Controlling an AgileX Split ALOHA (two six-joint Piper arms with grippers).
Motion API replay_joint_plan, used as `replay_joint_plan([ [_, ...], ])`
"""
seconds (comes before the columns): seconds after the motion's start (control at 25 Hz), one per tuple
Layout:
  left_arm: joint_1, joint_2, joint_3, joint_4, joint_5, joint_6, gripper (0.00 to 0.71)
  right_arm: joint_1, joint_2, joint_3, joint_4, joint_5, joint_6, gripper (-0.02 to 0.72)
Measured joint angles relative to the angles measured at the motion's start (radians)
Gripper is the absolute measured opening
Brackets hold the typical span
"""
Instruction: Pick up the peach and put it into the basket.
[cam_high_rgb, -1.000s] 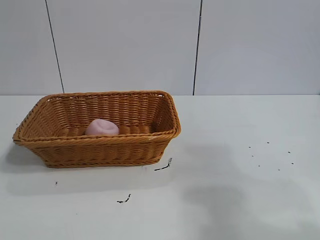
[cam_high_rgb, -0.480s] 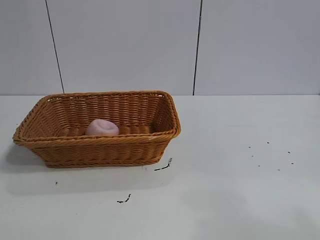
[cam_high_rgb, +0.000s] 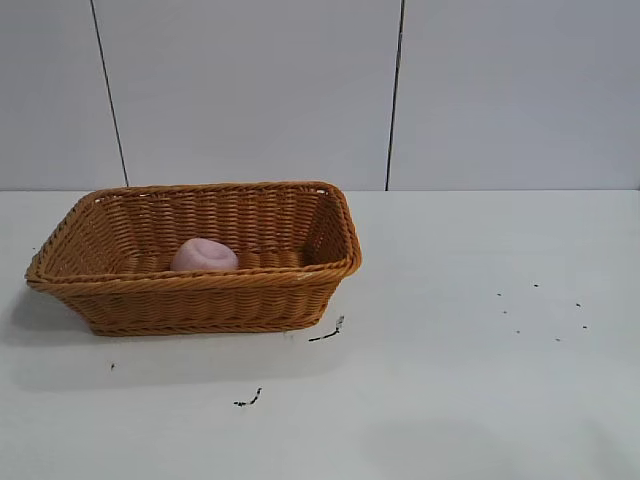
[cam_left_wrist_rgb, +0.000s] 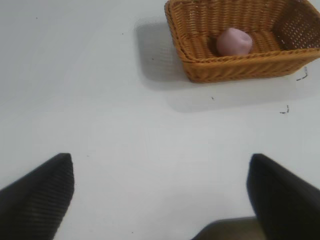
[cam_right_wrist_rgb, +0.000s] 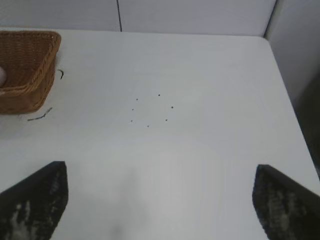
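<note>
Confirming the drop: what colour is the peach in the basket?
Pale pink; the peach shows best in the left wrist view.

A bare test bench in a lab: a plain white table (cam_high_rgb: 480, 300) flecked with small dark marks (cam_high_rgb: 540, 310), backed by grey wall panels (cam_high_rgb: 250, 90) split by thin dark seams (cam_high_rgb: 395, 95).

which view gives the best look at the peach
The left wrist view: the peach shows whole inside the basket. In the exterior view the near rim hides its lower part. The right wrist view catches only a sliver at the picture's edge.
</note>
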Motion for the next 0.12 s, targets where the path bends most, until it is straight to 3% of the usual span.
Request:
replay_joint_plan([
  [0.12, 0.0, 0.0, 0.0, 0.0, 0.0, 0.0, 0.692, 0.0, 0.0, 0.0, 0.0, 0.0, 0.001, 0.689],
])
